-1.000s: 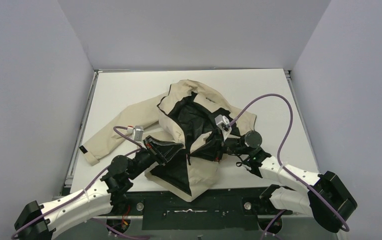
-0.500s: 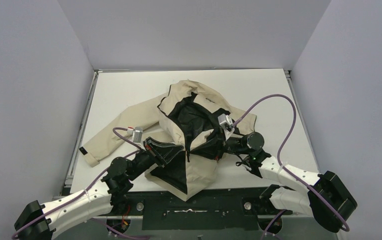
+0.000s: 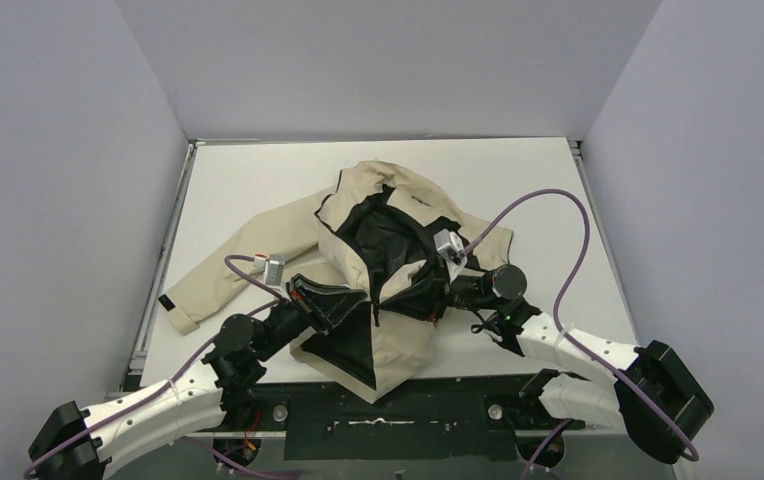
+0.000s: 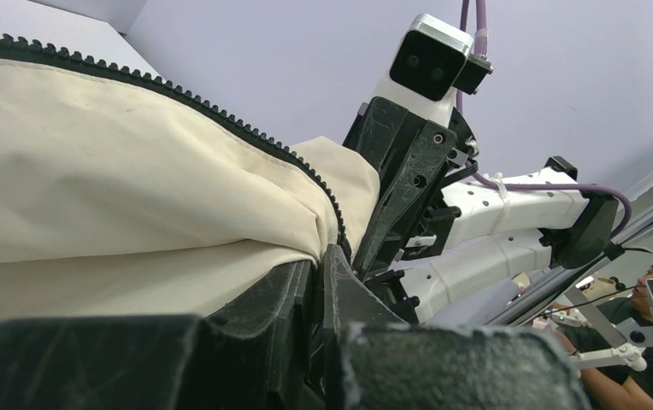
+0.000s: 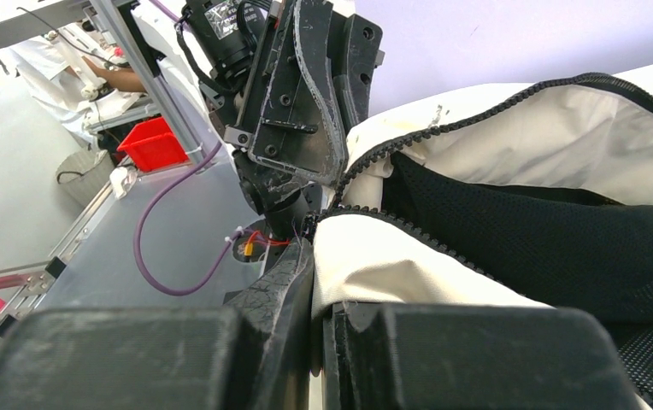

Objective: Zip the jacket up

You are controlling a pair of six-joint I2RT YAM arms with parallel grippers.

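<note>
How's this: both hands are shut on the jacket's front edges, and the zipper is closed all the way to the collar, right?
Not closed. The left hand and right hand are shut on the jacket's front edges, but the top view shows the front open, black lining exposed.

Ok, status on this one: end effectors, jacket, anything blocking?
Left end effector shut on jacket front edge. Right end effector shut on opposite edge. Front open, not zipped. Nothing blocking.

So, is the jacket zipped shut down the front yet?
No, the jacket lies open down the front in the top view, with its black lining showing between the two sides.
</note>
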